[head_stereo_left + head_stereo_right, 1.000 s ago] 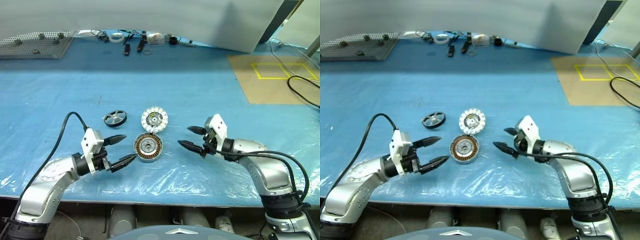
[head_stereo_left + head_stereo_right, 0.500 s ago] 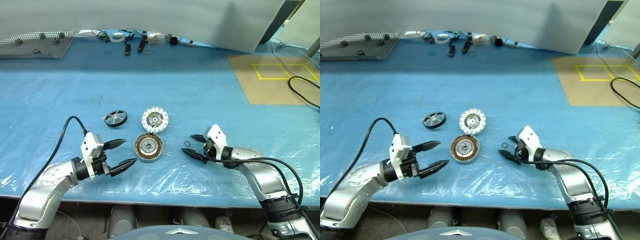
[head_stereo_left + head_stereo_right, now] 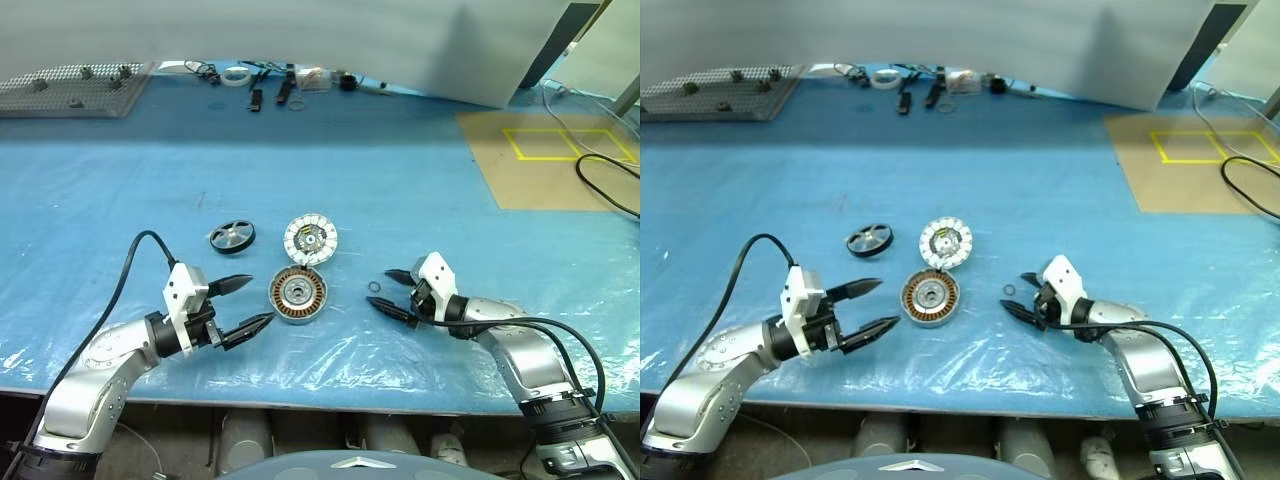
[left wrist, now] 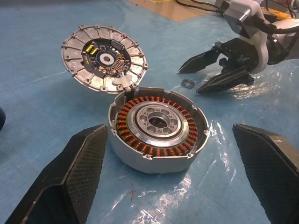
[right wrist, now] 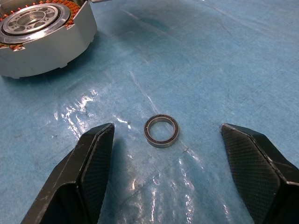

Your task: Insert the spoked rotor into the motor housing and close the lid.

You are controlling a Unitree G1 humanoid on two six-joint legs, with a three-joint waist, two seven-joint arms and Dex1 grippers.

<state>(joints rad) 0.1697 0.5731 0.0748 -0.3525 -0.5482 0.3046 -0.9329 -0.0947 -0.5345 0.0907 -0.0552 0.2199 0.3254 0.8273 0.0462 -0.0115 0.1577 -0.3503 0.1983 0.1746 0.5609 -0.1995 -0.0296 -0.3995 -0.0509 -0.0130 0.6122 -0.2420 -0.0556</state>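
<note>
Spoked rotor [image 3: 232,237]: light, rigid, thin; best pinched across black rim, lying beyond-left of motor housing [image 3: 298,296]. Left gripper [image 3: 243,303] and right gripper [image 3: 394,293] both wide open, empty, flanking housing.

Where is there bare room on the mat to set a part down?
Bare mat runs between the lid and the far clutter, toward the yellow-marked board. Crowded: spoked rotor, lid and motor housing cluster; small ring before the right tool.

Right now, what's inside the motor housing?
Inside the motor housing are copper-brown windings around a silver central hub. No rotor is in it; the spoked rotor lies apart on the table. The housing floor is covered.
</note>
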